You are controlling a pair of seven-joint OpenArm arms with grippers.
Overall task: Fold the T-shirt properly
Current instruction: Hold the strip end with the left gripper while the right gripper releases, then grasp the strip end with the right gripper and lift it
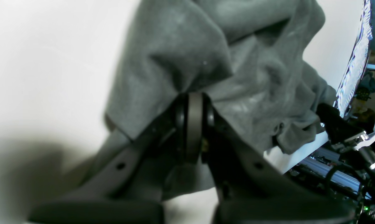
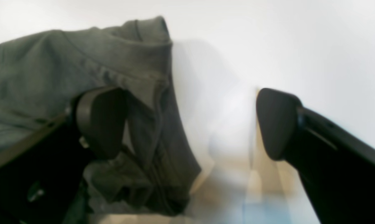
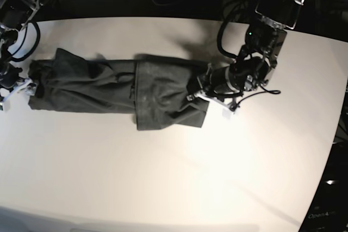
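Pinched tight in my left end effector [image 1: 190, 124] is a bunched fold of the dark grey T-shirt [image 3: 117, 88], at its right end. My right end effector [image 2: 190, 124] gapes fully open at the shirt's left end, one pad [image 2: 102, 119] against the cloth, gripping nothing. Folded into a long band, the shirt lies across the far half of the white counter [image 3: 174, 177], with bare counter on the near side. My left arm reaches in from the far right.

One text can be read: pale letters "OpenA…", cut off by the frame edge, at about four o'clock in the base view, on a dark part [image 3: 326, 215] past the table [image 3: 163, 177] edge. Nothing else is legible.
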